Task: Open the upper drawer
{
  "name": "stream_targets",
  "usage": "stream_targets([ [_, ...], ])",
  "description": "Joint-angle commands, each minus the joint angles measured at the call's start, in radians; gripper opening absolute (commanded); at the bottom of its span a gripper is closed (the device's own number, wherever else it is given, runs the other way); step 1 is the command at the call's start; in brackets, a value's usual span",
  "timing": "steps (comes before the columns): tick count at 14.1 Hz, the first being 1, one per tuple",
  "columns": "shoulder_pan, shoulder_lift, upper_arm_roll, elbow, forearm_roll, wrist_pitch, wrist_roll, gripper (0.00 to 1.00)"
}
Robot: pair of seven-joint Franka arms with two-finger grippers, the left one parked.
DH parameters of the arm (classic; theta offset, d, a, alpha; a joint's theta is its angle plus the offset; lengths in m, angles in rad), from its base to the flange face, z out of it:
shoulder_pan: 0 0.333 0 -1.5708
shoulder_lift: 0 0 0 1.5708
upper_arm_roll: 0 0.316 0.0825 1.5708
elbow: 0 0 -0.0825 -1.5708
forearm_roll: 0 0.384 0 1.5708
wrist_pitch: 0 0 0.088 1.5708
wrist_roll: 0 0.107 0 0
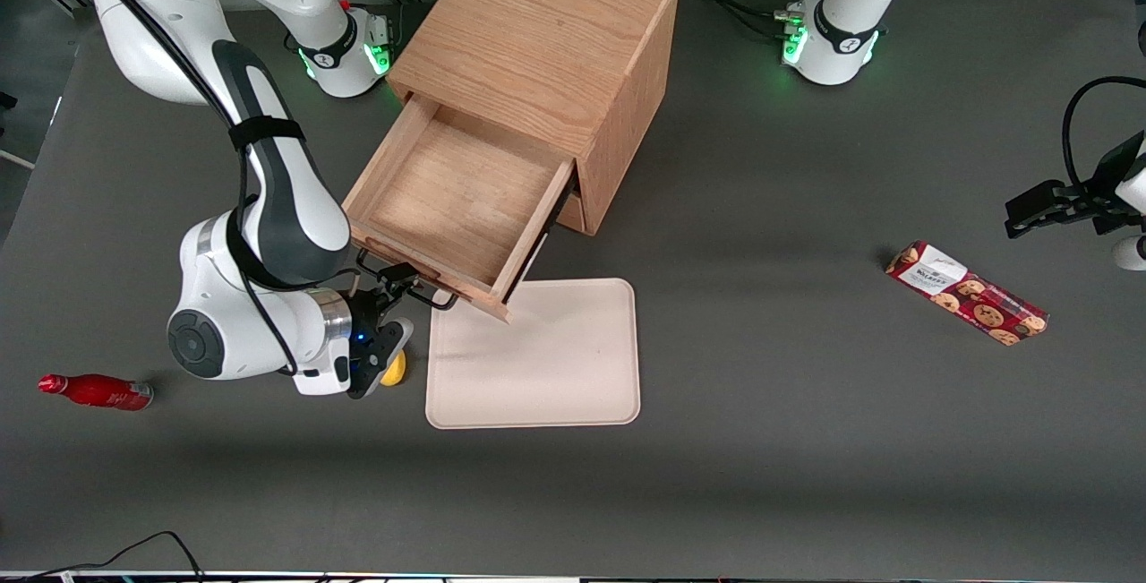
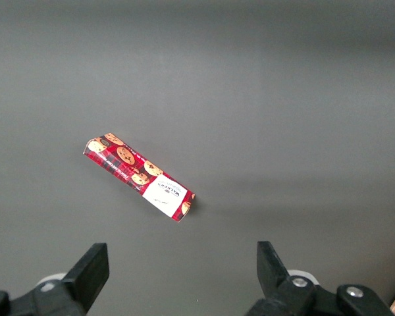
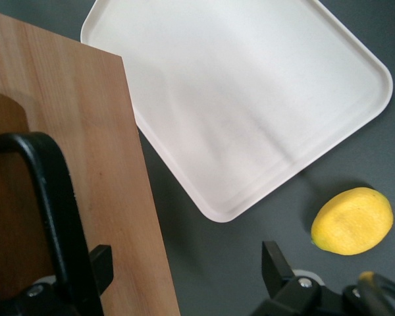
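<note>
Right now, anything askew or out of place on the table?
Only one oddity: the pulled-out upper drawer overhangs a corner of the white tray. Gripper is at the drawer's handle, jaws apart. Lemon, red bottle and cookie pack lie undisturbed.

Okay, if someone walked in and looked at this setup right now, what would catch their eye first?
Probably the wooden cabinet with its upper drawer pulled well out, showing a bare wooden bottom and overhanging the corner of a cream tray. The gripper sits at the drawer's dark bar handle, fingers either side of it, with a lemon on the table beside the tray.
</note>
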Motion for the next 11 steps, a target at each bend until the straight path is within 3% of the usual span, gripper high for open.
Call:
stream_targets([
  [1, -0.034, 0.044, 0.002, 0.031, -0.047, 0.002, -0.058, 1.00],
  [11, -0.055, 0.057, 0.002, 0.052, -0.049, 0.002, -0.079, 1.00],
])
